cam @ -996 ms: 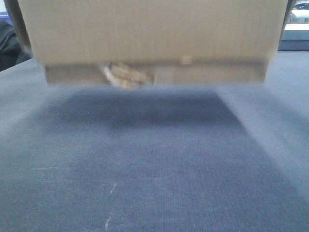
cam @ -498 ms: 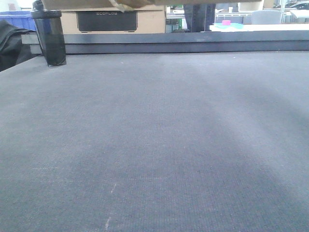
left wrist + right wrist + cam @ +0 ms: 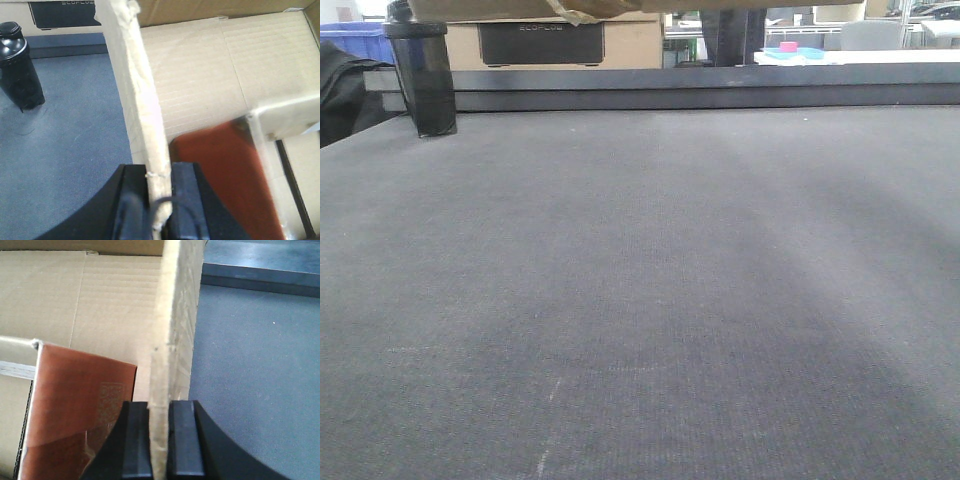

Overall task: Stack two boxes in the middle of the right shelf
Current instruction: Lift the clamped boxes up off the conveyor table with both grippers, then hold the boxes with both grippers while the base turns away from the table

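Open brown corrugated box (image 3: 200,80), frayed rim

I see the box (image 3: 480,8) only as a brown strip at the top of the front view, well above the table (image 3: 640,300), crinkled tape (image 3: 575,12) hanging beneath. It's open-topped plain corrugated cardboard, walls upright, my left gripper (image 3: 159,200) and right gripper (image 3: 160,440) each pinching one side wall.
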